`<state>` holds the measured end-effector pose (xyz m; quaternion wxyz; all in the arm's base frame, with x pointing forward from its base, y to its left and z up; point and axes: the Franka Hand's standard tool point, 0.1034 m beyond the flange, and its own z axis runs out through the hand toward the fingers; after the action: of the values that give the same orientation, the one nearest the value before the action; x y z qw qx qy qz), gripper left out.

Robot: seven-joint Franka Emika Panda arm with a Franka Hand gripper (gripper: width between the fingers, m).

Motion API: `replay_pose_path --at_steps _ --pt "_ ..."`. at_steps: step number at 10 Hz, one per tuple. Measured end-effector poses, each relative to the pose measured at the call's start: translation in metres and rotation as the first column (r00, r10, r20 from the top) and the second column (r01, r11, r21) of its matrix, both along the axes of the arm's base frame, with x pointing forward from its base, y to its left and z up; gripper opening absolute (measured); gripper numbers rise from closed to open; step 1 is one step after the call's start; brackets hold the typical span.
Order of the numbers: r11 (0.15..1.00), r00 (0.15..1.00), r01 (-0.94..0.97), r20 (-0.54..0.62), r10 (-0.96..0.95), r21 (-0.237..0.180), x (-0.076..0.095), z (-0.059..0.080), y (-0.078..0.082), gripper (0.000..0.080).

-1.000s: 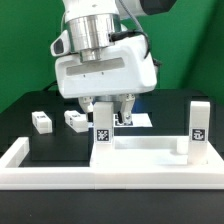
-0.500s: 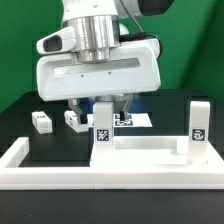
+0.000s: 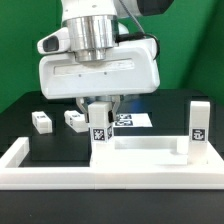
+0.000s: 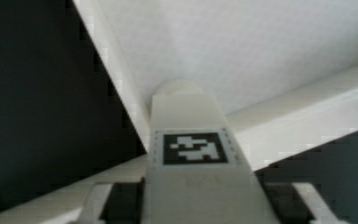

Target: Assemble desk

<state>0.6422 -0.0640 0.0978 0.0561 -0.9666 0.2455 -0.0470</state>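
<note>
At the corner of the tabletop (image 3: 145, 150) on the exterior view's left, the gripped leg (image 3: 100, 124) stands upright, its foot on the panel just inside the raised rim and its square tag facing the camera. The gripper (image 3: 100, 107) comes straight down over it and is clamped on its upper part, one finger against each side; the block's top sits between them. The wrist view looks down the same leg (image 4: 197, 140). Its tag is in plain sight, a finger (image 4: 119, 205) lies close along either side, and the white panel (image 4: 211, 50) and its rim run slantwise beyond, with the black table (image 4: 34, 120) off to one side.

The tabletop lies flat on the black table (image 3: 25, 125), towards the front of the scene. At its end on the exterior view's right, the second leg (image 3: 199, 123) stands upright, also showing a tag, well apart from the gripped one.

Two more legs lie loose on the table behind the panel, on the exterior view's left. The outer loose leg (image 3: 41, 121) is farther out, and the inner loose leg (image 3: 75, 119) is nearer the gripper and partly tucked under the arm's wide white wrist housing (image 3: 98, 72).

Behind the gripped leg the marker board (image 3: 137, 120) lies flat. In front of the tabletop, the low white barrier wall (image 3: 100, 178) runs across the frame, with a short arm turning back on the exterior view's left.
</note>
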Motion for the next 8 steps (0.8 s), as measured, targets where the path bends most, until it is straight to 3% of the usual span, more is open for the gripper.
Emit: replay_pose_path --at_steps 2,3,6,8 --pt "0.955 0.954 0.298 -0.029 -0.297 0.019 0.0008 -0.0003 0.002 0.029" --pt "0.933 0.933 0.359 -0.043 -0.358 0.024 0.0013 -0.0001 0.0021 0.029" --pt "0.697 0.698 0.714 -0.122 -0.705 0.061 0.0014 -0.0001 0.007 0.029" --pt "0.445 0.455 0.891 -0.183 -0.872 0.092 0.0043 -0.0002 0.0093 0.029"
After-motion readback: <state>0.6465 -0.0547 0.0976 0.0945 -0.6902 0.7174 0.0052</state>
